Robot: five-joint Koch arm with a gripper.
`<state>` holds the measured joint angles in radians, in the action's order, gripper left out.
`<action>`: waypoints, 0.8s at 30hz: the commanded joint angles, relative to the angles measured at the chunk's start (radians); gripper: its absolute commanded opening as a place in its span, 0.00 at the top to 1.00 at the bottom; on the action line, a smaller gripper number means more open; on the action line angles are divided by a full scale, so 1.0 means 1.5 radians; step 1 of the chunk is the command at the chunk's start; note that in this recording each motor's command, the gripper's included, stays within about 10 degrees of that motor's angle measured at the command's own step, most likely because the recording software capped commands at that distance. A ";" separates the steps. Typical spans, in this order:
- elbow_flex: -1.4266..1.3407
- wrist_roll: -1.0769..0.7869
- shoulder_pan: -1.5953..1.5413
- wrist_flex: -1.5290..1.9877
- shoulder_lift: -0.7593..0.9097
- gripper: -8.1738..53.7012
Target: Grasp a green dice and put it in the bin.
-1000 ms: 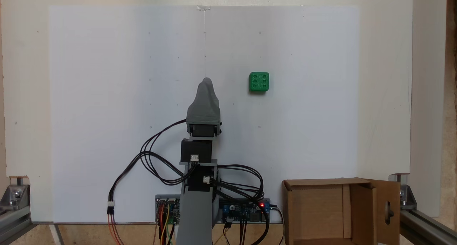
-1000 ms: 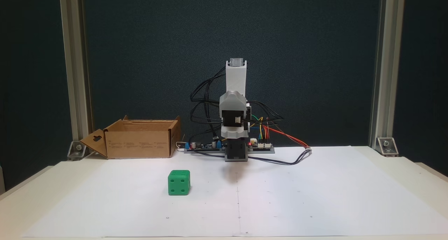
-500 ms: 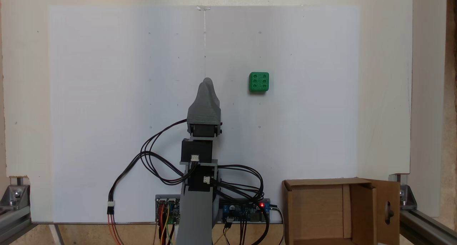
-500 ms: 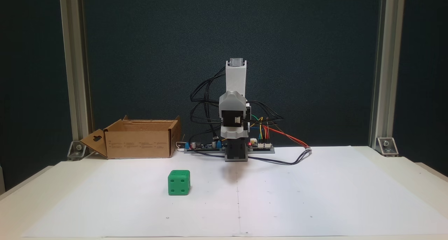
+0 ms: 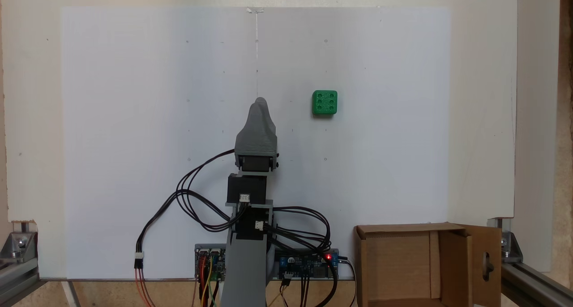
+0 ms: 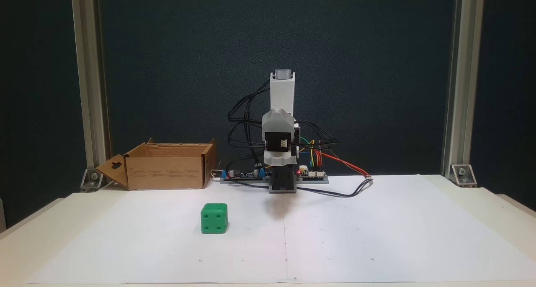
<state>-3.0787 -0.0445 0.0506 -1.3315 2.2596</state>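
A white sheet of paper (image 5: 134,119) covered the pale table (image 6: 502,211), with a dark backdrop behind it in one fixed view. On that sheet we saw the small bright green plastic dice (image 5: 324,103) with rounded corners and recessed pips, resting free with nothing touching it. From above it showed six pips; from the front (image 6: 214,218) it showed four on the near face.

Left of the dice in the view from above, and well apart from it, the grey plastic gripper (image 5: 259,102) pointed toward the far edge of the sheet. Its jaws lay one behind the other, so we could not tell whether they were parted or closed, and we saw nothing held in them. The grey arm (image 6: 282,111) stood folded over its base, black cables (image 5: 188,195) looping beside it.

The brown corrugated cardboard bin (image 5: 403,266) sat at the table's edge beside the base, well apart from the dice, its top open and one flap with a cut-out handle hole (image 6: 116,166) folded outward.
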 commanded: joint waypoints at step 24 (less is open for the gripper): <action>0.021 -0.005 -0.032 -0.016 0.070 0.16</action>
<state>-3.0572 -0.0460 0.0123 -1.3453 2.2596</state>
